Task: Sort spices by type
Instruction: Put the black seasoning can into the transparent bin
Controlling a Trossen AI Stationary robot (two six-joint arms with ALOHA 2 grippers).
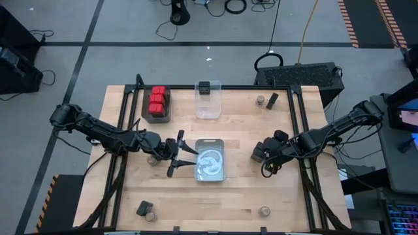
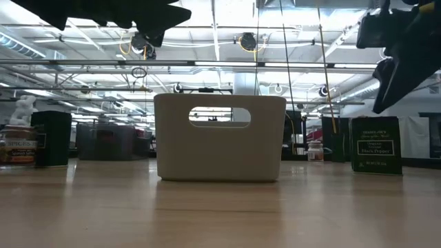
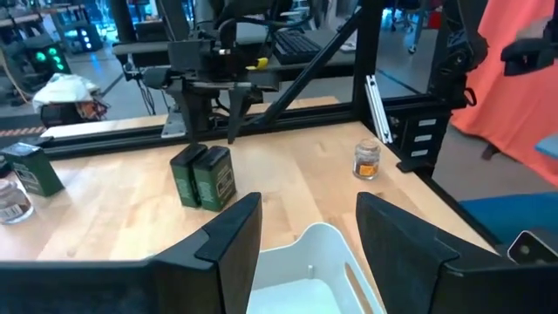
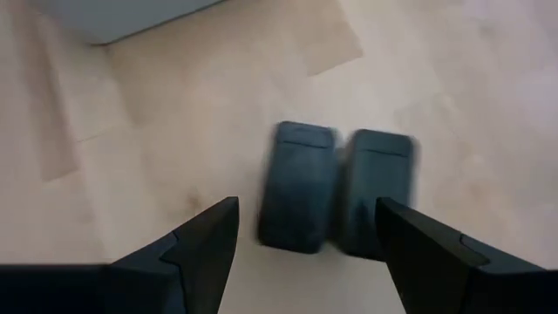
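**Red boxes grouped, two black boxes paired, the rest scattered**

Right gripper (image 1: 266, 158) hangs above the table with its jaws spread and nothing between them, and straight below it stand two black boxes (image 4: 336, 187), side by side and touching, upright on the wood. Over on the other side, the left gripper (image 1: 183, 154) is spread too, empty, with the white bin (image 1: 211, 160) right in front of its fingertips; the wrist view shows the bin's rim sitting just under the fingers (image 3: 228, 240). A round jar (image 1: 152, 160) sits tucked just behind that gripper, beside the wrist.

So where does the sort stand? By my reading, partway. The red boxes (image 1: 157, 100) are already gathered in a tidy block in a dark tray (image 1: 157, 118), well away from both grippers at the far edge. The clear bin (image 1: 209, 101) next to them holds one dark box. Loose items are left: a jar and a black box (image 1: 272, 100) far beyond the right gripper, another jar (image 1: 264, 211) at the near edge on its side, and a black box with a jar (image 1: 144, 209) at the near edge on the left gripper's side. The jars look wholly ungathered
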